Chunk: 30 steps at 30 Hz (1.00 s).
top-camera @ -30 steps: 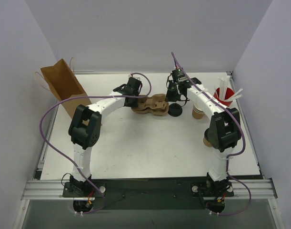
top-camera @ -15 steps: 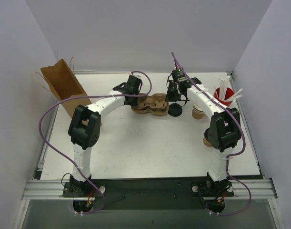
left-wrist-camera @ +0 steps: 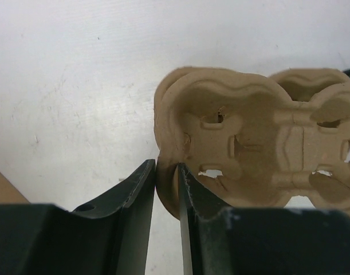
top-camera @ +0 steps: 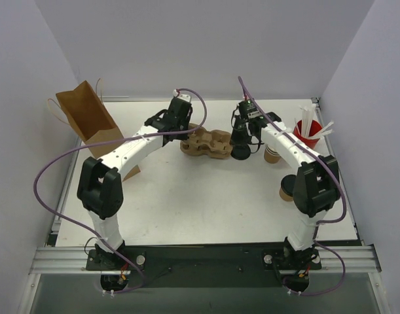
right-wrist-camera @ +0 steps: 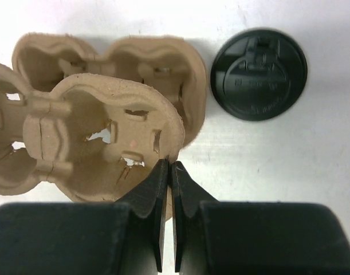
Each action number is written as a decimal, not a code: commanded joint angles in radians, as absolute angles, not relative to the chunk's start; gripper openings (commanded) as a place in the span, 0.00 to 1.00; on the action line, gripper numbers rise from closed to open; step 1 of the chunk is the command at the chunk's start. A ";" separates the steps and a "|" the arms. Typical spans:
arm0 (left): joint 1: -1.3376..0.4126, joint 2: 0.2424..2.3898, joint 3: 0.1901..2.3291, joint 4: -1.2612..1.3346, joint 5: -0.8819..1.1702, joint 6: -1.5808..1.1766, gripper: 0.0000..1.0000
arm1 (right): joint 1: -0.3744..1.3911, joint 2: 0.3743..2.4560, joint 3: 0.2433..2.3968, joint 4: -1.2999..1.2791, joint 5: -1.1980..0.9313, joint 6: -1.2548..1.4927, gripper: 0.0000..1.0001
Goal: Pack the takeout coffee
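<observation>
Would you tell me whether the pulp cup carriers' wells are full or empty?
Empty: both wrist views show the pulp cup carriers with bare wells, no cup seated in any.

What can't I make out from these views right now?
- Right wrist: black lid seen from above; a cup under it would be hidden.
- Top: brown object half behind the right arm.
- Left wrist: pulp carrier cut by the right edge.
- Top: paper bag interior not visible.
</observation>
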<state>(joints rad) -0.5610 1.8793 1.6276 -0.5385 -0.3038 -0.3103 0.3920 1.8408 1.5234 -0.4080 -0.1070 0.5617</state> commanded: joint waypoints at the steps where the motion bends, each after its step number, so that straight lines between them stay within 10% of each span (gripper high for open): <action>1: -0.607 1.747 1.540 -0.558 -0.291 -0.362 0.33 | 0.432 1.700 1.424 -0.419 -0.063 0.597 0.00; 14: -0.859 1.485 1.024 -0.442 -0.311 -0.589 0.33 | 0.561 1.436 0.967 -0.373 0.077 0.650 0.08; 17: -0.888 1.483 0.973 -0.396 -0.298 -0.617 0.34 | 0.560 1.442 0.940 -0.374 0.107 0.630 0.17; 21: -0.897 1.456 0.965 -0.394 -0.299 -0.615 0.48 | 0.560 1.430 0.966 -0.416 0.143 0.611 0.55; 30: -0.864 1.336 1.063 -0.543 -0.357 -0.572 0.63 | 0.618 1.327 1.055 -0.523 0.169 0.772 0.58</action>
<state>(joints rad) -0.8925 1.4181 0.9684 -0.4908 -0.3073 -0.5896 0.5716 1.4158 0.9928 -0.4572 0.1223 0.6411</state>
